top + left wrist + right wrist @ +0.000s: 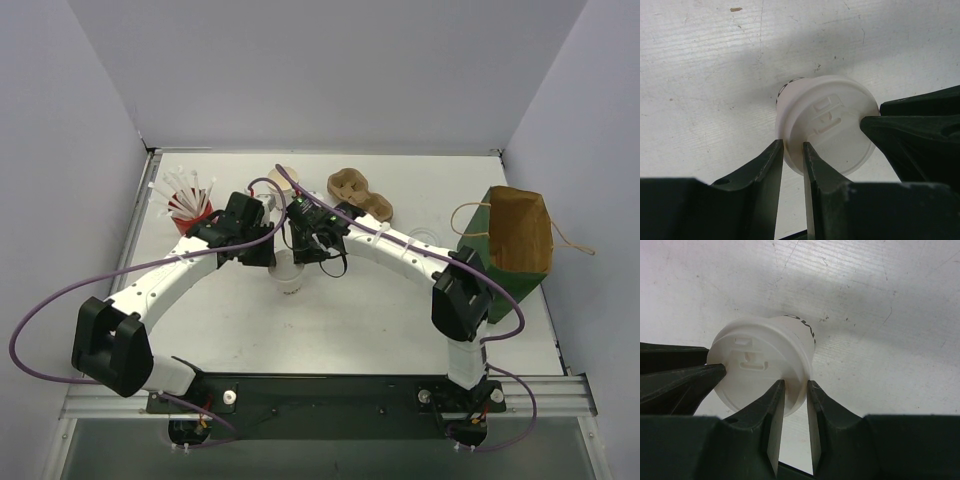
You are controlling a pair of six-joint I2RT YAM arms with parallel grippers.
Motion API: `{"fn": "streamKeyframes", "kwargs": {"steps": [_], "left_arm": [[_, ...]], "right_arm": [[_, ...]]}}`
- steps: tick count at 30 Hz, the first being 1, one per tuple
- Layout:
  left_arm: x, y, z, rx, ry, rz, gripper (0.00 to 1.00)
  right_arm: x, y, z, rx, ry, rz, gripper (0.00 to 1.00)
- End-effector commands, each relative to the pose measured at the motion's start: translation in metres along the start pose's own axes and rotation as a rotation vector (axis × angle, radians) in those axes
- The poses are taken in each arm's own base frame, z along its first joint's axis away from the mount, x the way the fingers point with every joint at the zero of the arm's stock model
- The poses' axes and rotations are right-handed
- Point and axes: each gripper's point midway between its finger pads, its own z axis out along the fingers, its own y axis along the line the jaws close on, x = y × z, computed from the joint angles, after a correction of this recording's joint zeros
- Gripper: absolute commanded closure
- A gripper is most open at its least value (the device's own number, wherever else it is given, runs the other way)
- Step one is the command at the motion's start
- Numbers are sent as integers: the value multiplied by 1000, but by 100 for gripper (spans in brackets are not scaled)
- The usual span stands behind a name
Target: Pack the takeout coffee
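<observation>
Coffee cup (pixel 288 278) mid-table, well left of bag (pixel 515 235), not yet packed. L gripper (pixel 791 150) and R gripper (pixel 792 385) each pinch lid (pixel 832 125) rim, opposite sides; prob. steadying cup for lift w/o crushing paper wall.

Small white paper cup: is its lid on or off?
On. Both wrist views show the round white lid seated over the mouth of the small white paper cup.

Left arm (pixel 165 280) and right arm (pixel 400 255) converge on a small white lidded paper cup (pixel 290 280), apparently gripping it; a green-and-brown paper bag (pixel 515 235) stands open, well apart, at right.
</observation>
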Motion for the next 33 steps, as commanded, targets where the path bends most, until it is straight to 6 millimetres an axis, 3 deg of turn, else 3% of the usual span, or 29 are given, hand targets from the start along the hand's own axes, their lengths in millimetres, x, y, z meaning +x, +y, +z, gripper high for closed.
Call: {"fn": "streamKeyframes", "kwargs": {"steps": [1, 10, 16, 21, 26, 30, 33], "left_arm": [[11, 3, 4, -15, 47, 15, 68], [-3, -2, -10, -9, 14, 22, 67], [-22, -11, -25, 12, -37, 36, 61], [-26, -16, -30, 34, -44, 36, 60], [-6, -10, -11, 30, 2, 20, 64], [12, -5, 4, 31, 42, -1, 65], [16, -3, 7, 28, 48, -3, 65]], "right_arm": [[3, -4, -6, 24, -2, -14, 79], [-27, 5, -48, -26, -104, -2, 78], [-20, 10, -55, -47, -96, -6, 78], [-13, 15, -56, -59, -84, -9, 78], [-1, 18, -36, -56, -39, 1, 79], [34, 9, -4, -48, 44, 32, 83], [47, 2, 10, -33, 71, 53, 84]]}}
